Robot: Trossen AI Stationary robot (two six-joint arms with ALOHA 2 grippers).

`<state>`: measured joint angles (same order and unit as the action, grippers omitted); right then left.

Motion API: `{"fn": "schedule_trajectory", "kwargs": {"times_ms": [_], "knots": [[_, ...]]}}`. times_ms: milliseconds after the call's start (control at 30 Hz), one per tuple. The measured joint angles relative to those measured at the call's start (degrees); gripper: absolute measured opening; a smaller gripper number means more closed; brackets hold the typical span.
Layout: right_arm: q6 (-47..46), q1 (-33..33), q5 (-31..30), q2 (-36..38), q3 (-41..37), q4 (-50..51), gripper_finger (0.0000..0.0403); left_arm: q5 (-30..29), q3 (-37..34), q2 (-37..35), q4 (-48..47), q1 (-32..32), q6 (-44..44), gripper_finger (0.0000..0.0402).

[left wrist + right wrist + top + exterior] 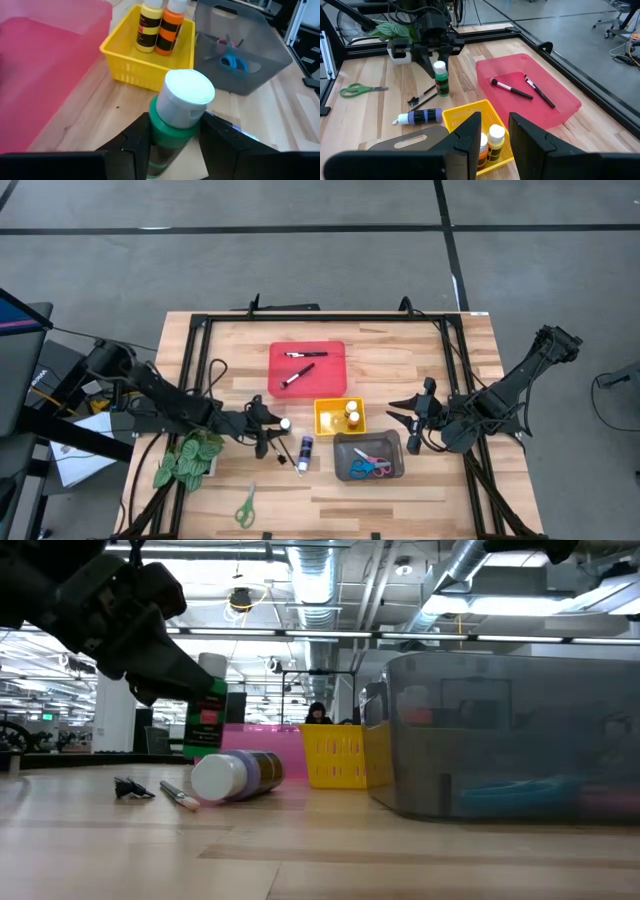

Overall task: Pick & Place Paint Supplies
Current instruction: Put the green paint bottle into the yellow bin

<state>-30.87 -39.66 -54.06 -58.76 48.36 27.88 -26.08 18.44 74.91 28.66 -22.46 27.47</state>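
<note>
I read the setting as an open industrial lab or workshop hall. My low view looks across the bench (pixel 320 850) into a large room with exposed silver ducts (pixel 470 570) and pipes under the ceiling, long strip lights, and a person (pixel 318 713) seated far behind. My high view shows a butcher-block bench top edged by a black metal frame (pixel 320 317) on a grey concrete floor (pixel 250 270) marked with dark tape lines. Loose cables (pixel 205 375) trail near the bench's left edge, beside other equipment.
</note>
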Motion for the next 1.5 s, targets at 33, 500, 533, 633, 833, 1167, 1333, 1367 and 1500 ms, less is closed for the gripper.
{"fn": "schedule_trajectory", "kwargs": {"times_ms": [33,500,533,633,833,1167,1333,1367,1500], "knots": [[0.0,0.0,0.0,0.0,0.0,0.0,0.0094,0.0,0.0,1.0,1.4,0.0,0.0,0.0133],[0.0,0.0,0.0,0.0,0.0,0.1,0.0094,0.0,0.0,9.7,9.4,0.0,-0.1,0.0135],[0.0,0.0,0.0,0.0,0.0,0.1,0.0094,0.0,0.0,9.9,9.4,0.0,-0.1,0.0135],[-0.1,0.0,0.1,0.0,0.0,0.1,0.0094,-0.1,0.0,10.3,9.7,0.0,0.0,0.0136],[-0.2,-0.1,0.2,0.0,0.0,0.0,0.0094,-0.4,-0.7,10.4,10.2,0.0,0.4,0.0156],[-0.2,-0.1,0.2,0.0,0.0,-0.1,0.0094,0.1,-0.9,10.5,8.8,-0.2,-2.5,0.0206],[-0.2,-0.1,0.8,0.0,0.0,-0.1,0.0094,1.2,-0.9,8.8,7.4,-0.8,-6.9,0.0207],[-0.2,-0.1,1.1,0.0,0.0,-0.1,0.0094,1.7,-0.9,7.8,6.1,-0.8,-7.5,0.0206],[-0.2,-0.1,1.4,0.0,0.0,-0.3,0.0094,4.6,-0.9,2.1,0.3,-0.4,-7.7,0.0203]]}}
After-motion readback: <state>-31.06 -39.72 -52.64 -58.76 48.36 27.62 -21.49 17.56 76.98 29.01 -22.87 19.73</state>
